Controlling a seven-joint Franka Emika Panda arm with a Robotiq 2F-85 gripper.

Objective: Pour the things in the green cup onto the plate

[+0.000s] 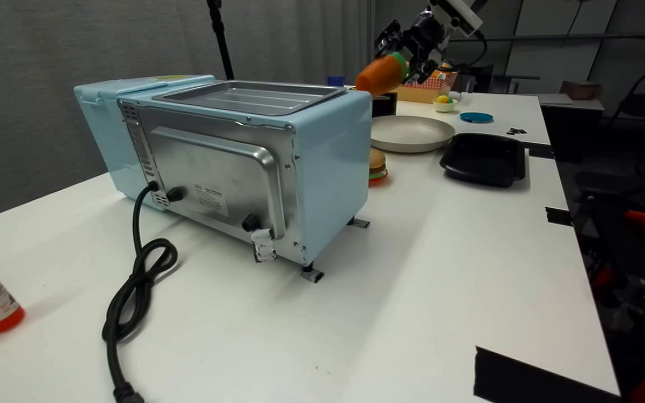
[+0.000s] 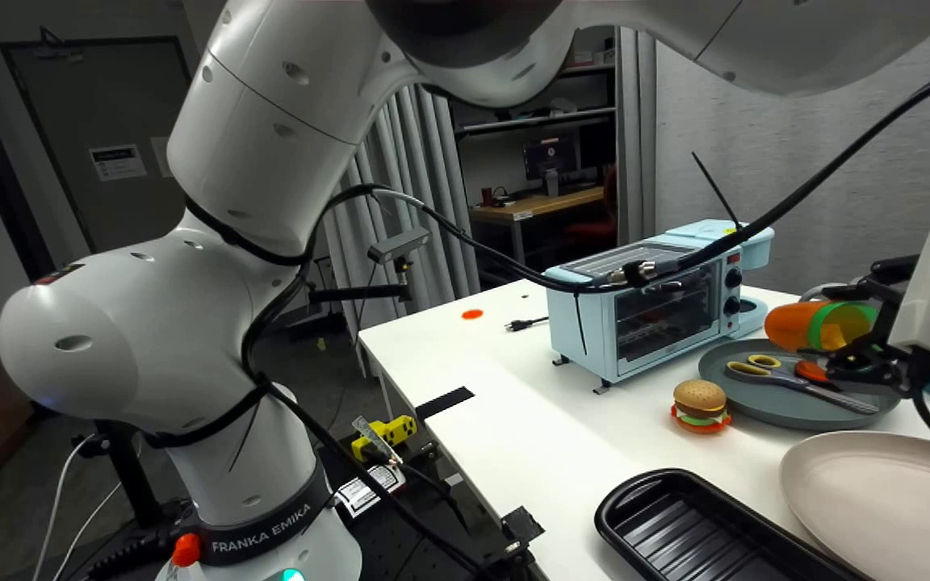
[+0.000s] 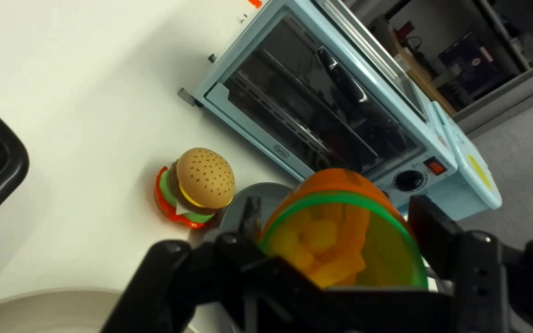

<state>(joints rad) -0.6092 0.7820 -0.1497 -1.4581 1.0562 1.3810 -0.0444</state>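
Green-rimmed cup [image 2: 817, 325] is clamped sideways by the gripper [image 3: 339, 224], likely for pouring its pieces [image 3: 326, 249] onto the plate [image 2: 889, 500]

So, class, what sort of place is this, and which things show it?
Probably a robotics lab: a Franka Emika arm, black tape on the white table, and a monitor on a desk behind.

dim shelves [image 2: 513, 123] above a wooden desk [image 2: 568, 202] between grey curtains [image 2: 636, 145]
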